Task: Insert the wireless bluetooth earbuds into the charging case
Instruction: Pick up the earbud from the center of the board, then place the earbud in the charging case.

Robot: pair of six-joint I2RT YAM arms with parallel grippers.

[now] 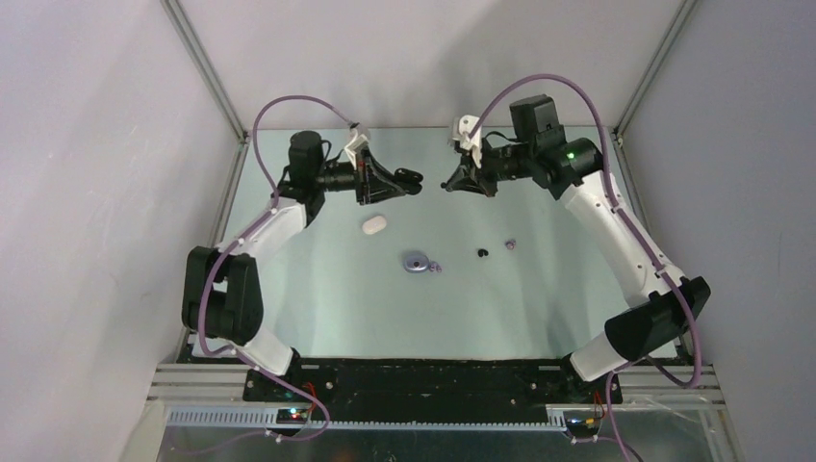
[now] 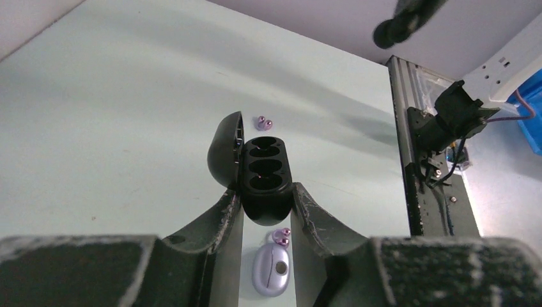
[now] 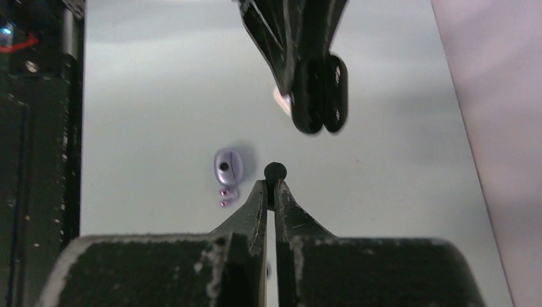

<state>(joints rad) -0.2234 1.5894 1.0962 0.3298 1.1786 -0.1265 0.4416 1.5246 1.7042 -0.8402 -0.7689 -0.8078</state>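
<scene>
My left gripper (image 1: 396, 183) (image 2: 267, 199) is shut on a black charging case (image 2: 264, 174) and holds it above the table with its lid (image 2: 224, 151) swung open; both sockets look empty. The case also shows in the top view (image 1: 414, 177) and the right wrist view (image 3: 319, 89). My right gripper (image 1: 448, 185) (image 3: 271, 189) is shut on a black earbud (image 3: 275, 171), held close to the case and facing it. A second black earbud (image 1: 482, 252) lies on the table.
A closed lavender case (image 1: 416, 261) (image 2: 271, 270) (image 3: 228, 165) lies mid-table with a lavender bud (image 1: 435, 267) (image 2: 281, 237) beside it. Another lavender bud (image 1: 510, 244) (image 2: 264, 123) lies further right. A white case (image 1: 373, 225) sits to the left.
</scene>
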